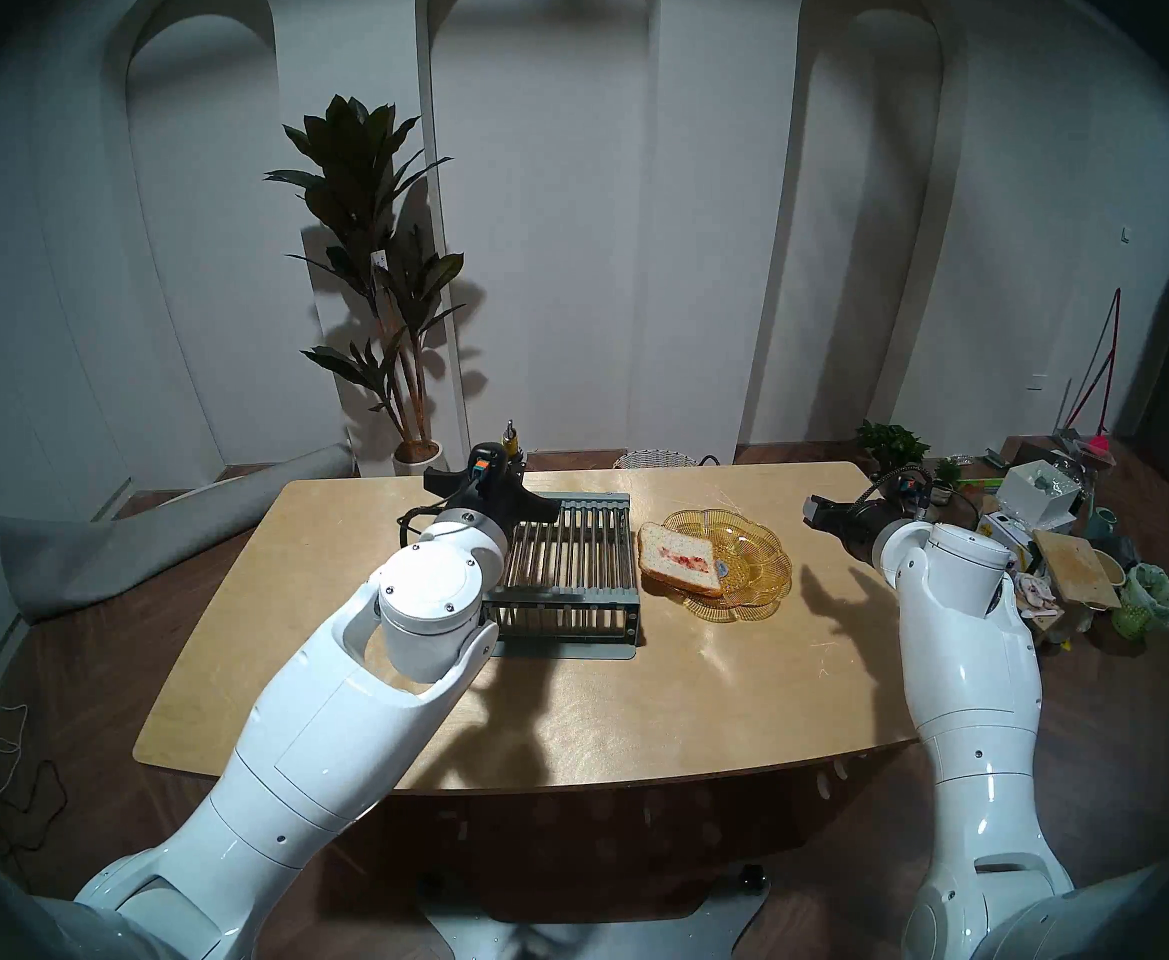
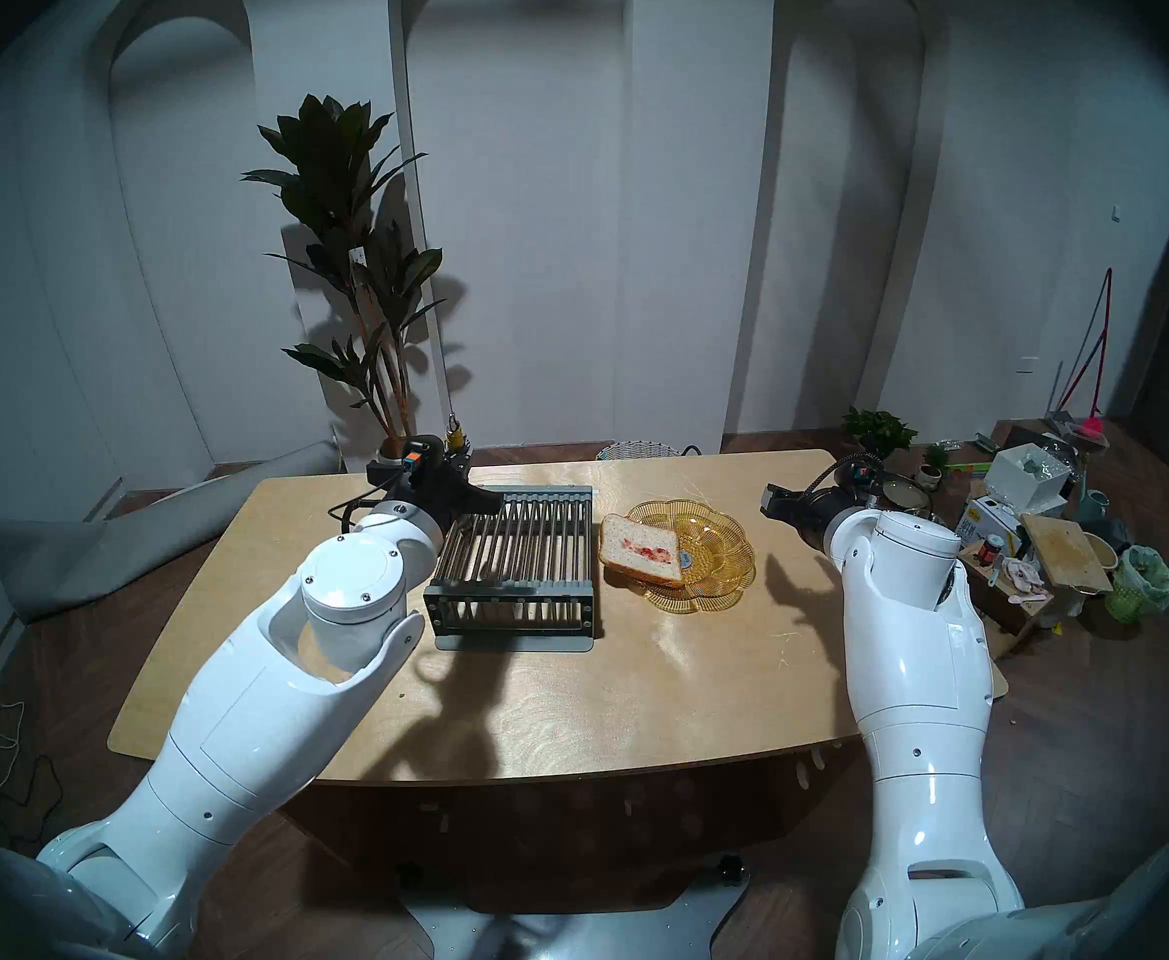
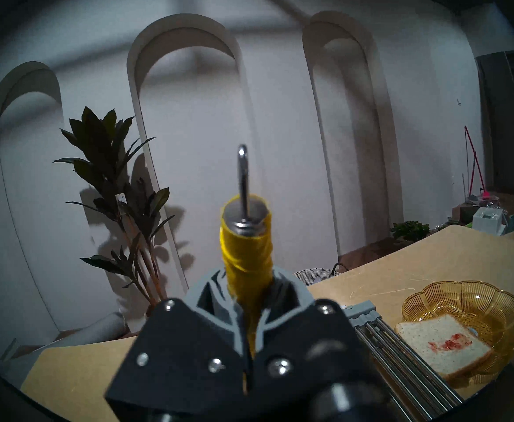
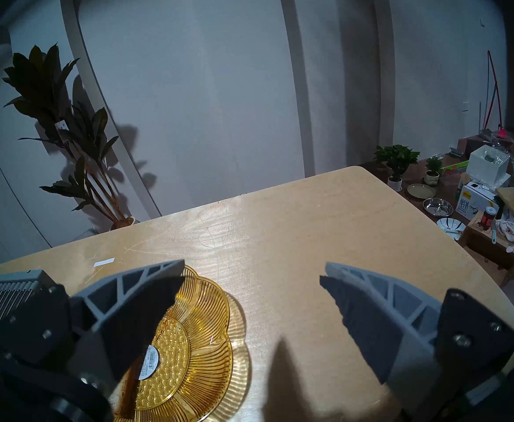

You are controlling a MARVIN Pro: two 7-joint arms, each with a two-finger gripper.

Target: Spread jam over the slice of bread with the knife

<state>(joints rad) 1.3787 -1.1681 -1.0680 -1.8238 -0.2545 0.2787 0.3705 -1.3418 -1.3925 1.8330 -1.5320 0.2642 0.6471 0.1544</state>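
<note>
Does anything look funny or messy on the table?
A bit. The bread sits crooked, half on the yellow dish, one corner hanging over its rim toward the rack. The jam is only a small red streak in the middle, not spread out. Nothing is spilled.

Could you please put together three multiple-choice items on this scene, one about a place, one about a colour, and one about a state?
1. Where does the slice of bread lie?
A. on the amber glass plate
B. on the metal rack
C. on the bare table

2. What colour is the handle of the knife?
A. black
B. yellow
C. red

3. How does the right gripper stand?
A. shut on the knife
B. shut on the plate
C. open, holding nothing

Key: 1 A, the slice rests over the plate's left edge. 2 B, the left gripper clamps a yellow handle. 3 C, its fingers stand wide apart over the table.
</note>
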